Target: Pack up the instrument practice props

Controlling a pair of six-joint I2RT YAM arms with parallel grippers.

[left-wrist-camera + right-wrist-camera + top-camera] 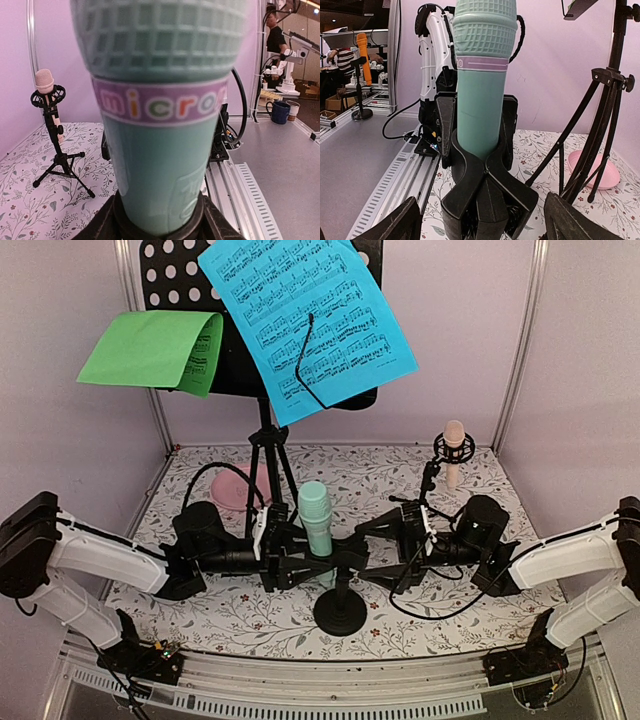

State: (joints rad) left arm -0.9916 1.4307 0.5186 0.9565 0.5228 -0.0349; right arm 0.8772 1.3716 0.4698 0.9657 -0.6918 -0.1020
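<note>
A mint-green toy microphone [313, 512] stands upright in a black clip on a round-based stand [340, 615] at the table's middle. My left gripper [300, 552] is shut on its handle just above the clip; the microphone fills the left wrist view [160, 100]. My right gripper [378, 545] is open, with its fingers wide on either side of the clip [485, 200]. A peach microphone [454, 440] sits on a small black tripod at back right. The black perforated music desk [165, 270] on tripod legs [270, 465] holds a blue sheet [300, 320] and a folded green sheet [150, 348].
A pink round plate [238, 488] lies behind the left arm by the stand's legs and shows in the right wrist view [602, 172]. Black cables loop near both grippers. The enclosure walls stand close on the left, right and back.
</note>
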